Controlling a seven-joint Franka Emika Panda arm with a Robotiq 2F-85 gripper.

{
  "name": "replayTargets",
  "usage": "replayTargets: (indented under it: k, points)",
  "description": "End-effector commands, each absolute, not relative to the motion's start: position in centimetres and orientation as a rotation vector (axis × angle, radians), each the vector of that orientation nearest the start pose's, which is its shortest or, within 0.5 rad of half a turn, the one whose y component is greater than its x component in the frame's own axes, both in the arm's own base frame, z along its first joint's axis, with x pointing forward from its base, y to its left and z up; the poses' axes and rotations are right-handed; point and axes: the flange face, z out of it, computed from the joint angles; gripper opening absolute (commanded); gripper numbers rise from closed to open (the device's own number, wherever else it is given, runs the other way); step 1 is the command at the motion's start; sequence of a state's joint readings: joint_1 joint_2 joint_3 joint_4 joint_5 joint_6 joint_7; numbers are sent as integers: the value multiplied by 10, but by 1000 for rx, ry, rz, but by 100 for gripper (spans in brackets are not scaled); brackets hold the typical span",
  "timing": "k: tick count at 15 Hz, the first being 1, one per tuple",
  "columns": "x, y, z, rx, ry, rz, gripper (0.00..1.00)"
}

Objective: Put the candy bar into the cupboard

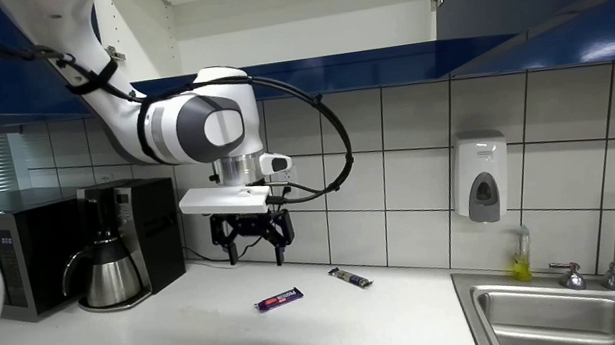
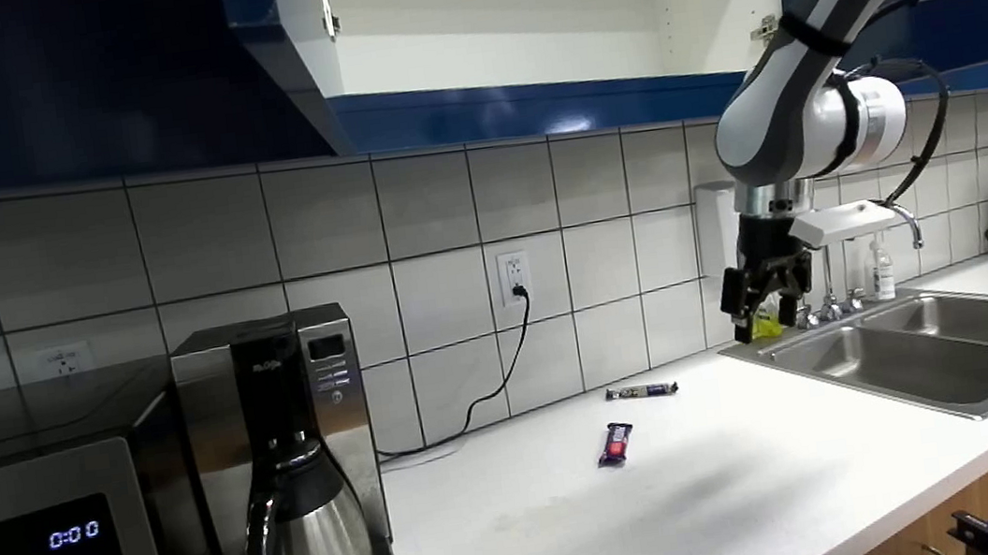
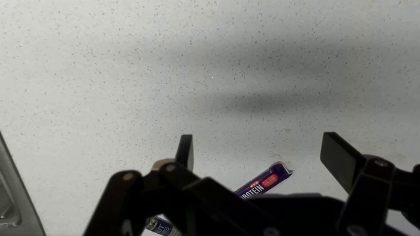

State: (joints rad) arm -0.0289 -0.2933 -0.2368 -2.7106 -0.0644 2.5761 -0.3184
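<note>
Nearest of all, saw the hand (image 3: 258, 141), spread wide, holding nothing. Found the candy bar (image 3: 265, 179) below it on the desk (image 3: 108, 85), lying more along than across its closing line; judged some turning necessary.

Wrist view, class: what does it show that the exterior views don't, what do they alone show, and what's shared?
Wrist view only: fine speckles on the white countertop. Both exterior views only: the open blue cupboard with white interior and the black-and-steel coffee maker. Shared: the dark purple wrapped candy bar, the dark patterned bar, the black gripper and part of the steel sink.
</note>
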Motion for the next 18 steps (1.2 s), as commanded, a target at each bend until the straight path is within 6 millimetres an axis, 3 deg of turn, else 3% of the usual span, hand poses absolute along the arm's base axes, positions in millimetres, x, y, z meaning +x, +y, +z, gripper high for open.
replayTargets:
  k: [1, 6, 18]
  points:
    - [412, -85, 307, -3151, -38, -263, 100]
    - [441, -60, 267, -3138, 88, -266, 100]
    - [550, -31, 196, -3116, 274, -312, 100]
